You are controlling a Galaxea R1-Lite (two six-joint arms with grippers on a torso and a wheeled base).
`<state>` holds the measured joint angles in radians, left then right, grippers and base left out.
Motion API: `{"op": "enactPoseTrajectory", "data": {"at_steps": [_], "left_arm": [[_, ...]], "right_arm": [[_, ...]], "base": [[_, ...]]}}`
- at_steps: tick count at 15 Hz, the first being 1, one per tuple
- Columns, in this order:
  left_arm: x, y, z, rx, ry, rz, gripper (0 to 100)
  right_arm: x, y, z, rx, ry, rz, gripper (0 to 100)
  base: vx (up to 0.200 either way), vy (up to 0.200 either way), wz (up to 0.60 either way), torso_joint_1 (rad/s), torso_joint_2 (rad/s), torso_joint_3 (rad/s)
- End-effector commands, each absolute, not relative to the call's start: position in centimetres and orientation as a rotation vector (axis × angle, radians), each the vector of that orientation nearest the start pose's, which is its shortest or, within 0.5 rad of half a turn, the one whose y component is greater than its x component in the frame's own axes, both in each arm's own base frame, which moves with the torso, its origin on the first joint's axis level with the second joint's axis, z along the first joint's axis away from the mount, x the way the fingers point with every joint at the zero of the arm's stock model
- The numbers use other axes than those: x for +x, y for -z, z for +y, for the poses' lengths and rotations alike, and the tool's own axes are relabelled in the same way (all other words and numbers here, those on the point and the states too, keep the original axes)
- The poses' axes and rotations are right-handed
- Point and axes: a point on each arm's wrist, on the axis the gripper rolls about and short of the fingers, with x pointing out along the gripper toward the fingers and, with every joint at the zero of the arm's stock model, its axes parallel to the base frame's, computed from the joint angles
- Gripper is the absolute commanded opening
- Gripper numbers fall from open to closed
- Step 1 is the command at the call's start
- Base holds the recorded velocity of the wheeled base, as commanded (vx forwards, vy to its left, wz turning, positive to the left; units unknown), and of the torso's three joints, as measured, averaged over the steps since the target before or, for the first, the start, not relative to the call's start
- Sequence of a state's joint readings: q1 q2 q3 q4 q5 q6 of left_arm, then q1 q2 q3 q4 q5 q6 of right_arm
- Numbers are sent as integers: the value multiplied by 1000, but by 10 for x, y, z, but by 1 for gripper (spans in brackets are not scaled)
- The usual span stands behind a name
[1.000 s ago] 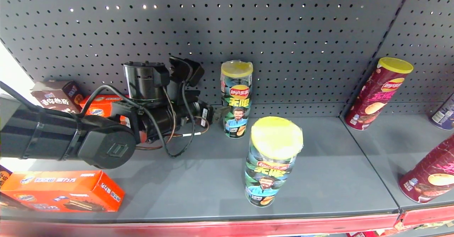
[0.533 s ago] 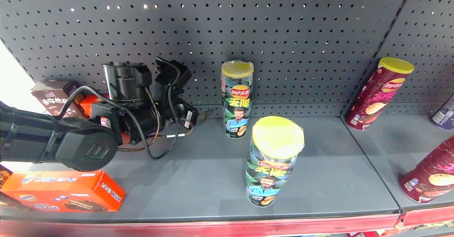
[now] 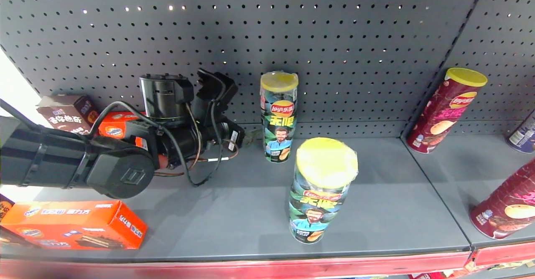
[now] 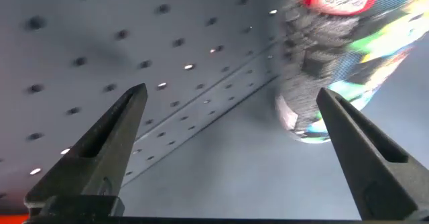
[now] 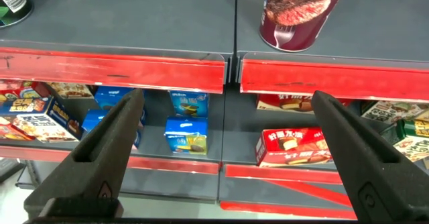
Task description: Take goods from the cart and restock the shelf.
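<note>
Nearest, grey shelf (image 3: 234, 216) with red lip (image 3: 250, 267); carries an orange box (image 3: 75, 224) at near left. Holds two upright green-black crisp tubes, yellow-lidded: front tube (image 3: 321, 195) mid-shelf, rear tube (image 3: 279, 118) against the pegboard (image 3: 334, 41). Left hand (image 3: 250, 135) just beside the rear tube, spread wide, empty. Right hand (image 5: 226, 95) likewise spread, empty.

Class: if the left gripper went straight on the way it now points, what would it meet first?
Probably the perforated back panel, seen between the left gripper's open fingers. The rear chip can stands just beside that line, so one finger might clip it first; depth is unclear.
</note>
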<state>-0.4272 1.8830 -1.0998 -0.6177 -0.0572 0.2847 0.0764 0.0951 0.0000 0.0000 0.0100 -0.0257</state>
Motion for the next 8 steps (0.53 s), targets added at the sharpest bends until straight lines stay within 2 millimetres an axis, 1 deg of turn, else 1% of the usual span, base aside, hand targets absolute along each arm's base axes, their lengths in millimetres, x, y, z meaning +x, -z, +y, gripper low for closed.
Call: {"op": "enactPoseTrajectory", "data": {"at_steps": [1, 3, 8], "left_arm": [[335, -197, -160, 310, 518, 96, 100], [338, -194, -160, 310, 516, 106, 100], [340, -193, -157, 312, 501, 110, 100]], "right_arm": [[-15, -77, -1, -29, -89, 95, 100], [-15, -77, -1, -29, -89, 95, 100], [-15, -77, -1, -29, -89, 95, 100]], "base": [[0, 0, 0, 0, 0, 0], [0, 0, 0, 0, 0, 0], [0, 0, 0, 0, 0, 0]]}}
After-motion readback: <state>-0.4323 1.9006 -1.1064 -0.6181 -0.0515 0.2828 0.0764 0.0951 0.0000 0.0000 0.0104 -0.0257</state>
